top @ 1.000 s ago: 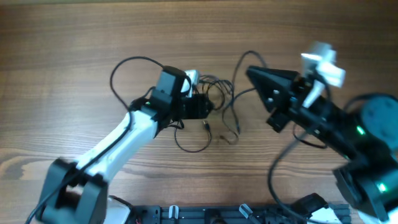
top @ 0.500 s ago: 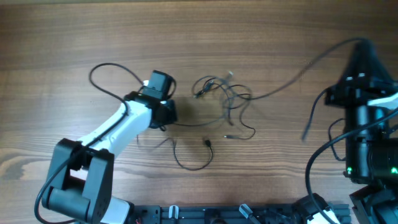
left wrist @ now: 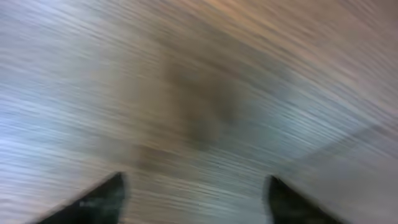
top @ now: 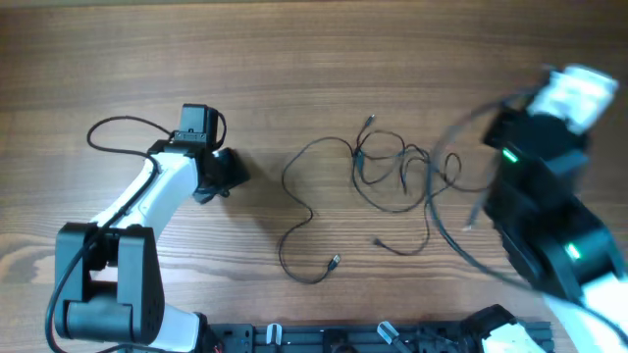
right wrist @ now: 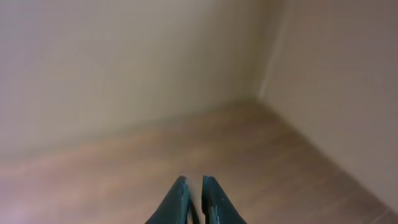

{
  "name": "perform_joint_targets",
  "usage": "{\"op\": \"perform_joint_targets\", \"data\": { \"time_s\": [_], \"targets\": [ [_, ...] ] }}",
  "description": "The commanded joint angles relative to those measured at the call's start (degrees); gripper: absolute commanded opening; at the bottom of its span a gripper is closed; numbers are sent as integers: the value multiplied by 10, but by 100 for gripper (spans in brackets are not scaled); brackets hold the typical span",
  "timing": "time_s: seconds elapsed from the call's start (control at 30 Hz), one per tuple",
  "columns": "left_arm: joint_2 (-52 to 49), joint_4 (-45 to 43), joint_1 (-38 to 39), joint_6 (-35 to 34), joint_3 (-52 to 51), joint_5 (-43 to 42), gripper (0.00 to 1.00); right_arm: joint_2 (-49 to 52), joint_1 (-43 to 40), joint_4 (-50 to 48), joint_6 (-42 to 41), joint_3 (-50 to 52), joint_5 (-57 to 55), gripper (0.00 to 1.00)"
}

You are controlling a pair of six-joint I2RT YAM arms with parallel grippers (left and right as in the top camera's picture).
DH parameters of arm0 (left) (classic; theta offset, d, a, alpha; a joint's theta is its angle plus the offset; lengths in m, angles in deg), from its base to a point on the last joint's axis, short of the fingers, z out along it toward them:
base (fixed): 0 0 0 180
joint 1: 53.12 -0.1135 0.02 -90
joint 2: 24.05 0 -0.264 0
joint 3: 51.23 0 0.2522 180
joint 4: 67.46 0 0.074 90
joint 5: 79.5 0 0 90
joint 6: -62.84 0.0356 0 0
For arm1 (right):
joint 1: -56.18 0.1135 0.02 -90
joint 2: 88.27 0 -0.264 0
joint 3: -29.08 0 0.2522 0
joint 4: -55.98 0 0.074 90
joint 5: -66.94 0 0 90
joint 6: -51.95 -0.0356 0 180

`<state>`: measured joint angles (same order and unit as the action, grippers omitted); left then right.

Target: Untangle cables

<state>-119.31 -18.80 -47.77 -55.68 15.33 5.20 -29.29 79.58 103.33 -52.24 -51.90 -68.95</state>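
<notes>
– Two grippers are to be placed against the knot [top: 392,162] of the cables; how is the left one found?
– The left gripper [top: 224,175] is seen well to the left of the knot, touching no wire. Its fingers [left wrist: 99,199] are held wide apart in the wrist view, with only blurred table [top: 314,59] between them.
– And between it and the knot?
– One loose strand [top: 297,211] is run out from the knot's left side, curled downward and ended in a small plug [top: 336,260] below and left of the knot. The knot is made of several thin loops crossed over one another.
– What is shown to the right of the knot?
– The right gripper [right wrist: 191,186] is raised off to the right of it; its tips are drawn nearly together, with only a slit between. A blurred strand [top: 461,227] is seen just right of the knot, beside that arm, but whether it is pinched cannot be told.
– Which step is judged to be in hand?
– A pulling-apart is judged to be under way, the knot only partly loosened. Next, a single loop is likely to be picked at the knot and drawn away while the rest is pinned.
</notes>
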Motion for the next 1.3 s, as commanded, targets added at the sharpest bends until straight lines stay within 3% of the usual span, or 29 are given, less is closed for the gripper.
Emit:
{"op": "perform_joint_targets", "data": {
  "time_s": [0.0, 0.03, 0.1, 0.2, 0.3, 0.33, 0.53, 0.63, 0.67, 0.73, 0.8, 0.9, 1.27],
  "targets": [
    [-2, -24, 6, 37, 6, -170, 100, 91, -2, 25, -90, -3, 142, 18],
    [-2, -27, 7, 37, 6, -179, 100, 110, -2, 25, -92, -3, 165, 22],
    [-2, -31, 8, 37, 6, -197, 100, 147, -2, 16, -91, -3, 217, 47],
    [-2, -29, 8, 37, 6, -238, 100, 189, -7, -6, -94, -3, 290, 76],
    [-2, -46, 12, 78, 6, -324, 100, 182, -32, -12, -134, -5, 341, 97],
    [-2, -55, 14, 89, 6, -344, 100, 177, -41, -11, -140, -6, 357, 100],
    [25, -105, 54, 90, 7, -358, 100, 108, -142, 36, -160, -7, 489, 100],
    [46, -126, 87, 77, 7, -300, 100, 82, -175, 72, -159, -7, 550, 99],
    [51, -132, 97, 60, 7, -262, 100, 79, -178, 90, -158, -6, 575, 92],
    [53, -140, 114, -4, 7, -169, 100, 84, -171, 115, -159, 1, 606, 73],
    [52, -139, 120, -51, 7, -126, 100, 98, -155, 126, -165, 20, 636, 66],
    [51, -135, 126, -82, 7, -122, 100, 127, -124, 122, -213, 58, 652, 65],
    [51, -111, 137, -82, 7, -122, 100, 281, -71, 42, -315, 96, 632, 52]
  ]
}}
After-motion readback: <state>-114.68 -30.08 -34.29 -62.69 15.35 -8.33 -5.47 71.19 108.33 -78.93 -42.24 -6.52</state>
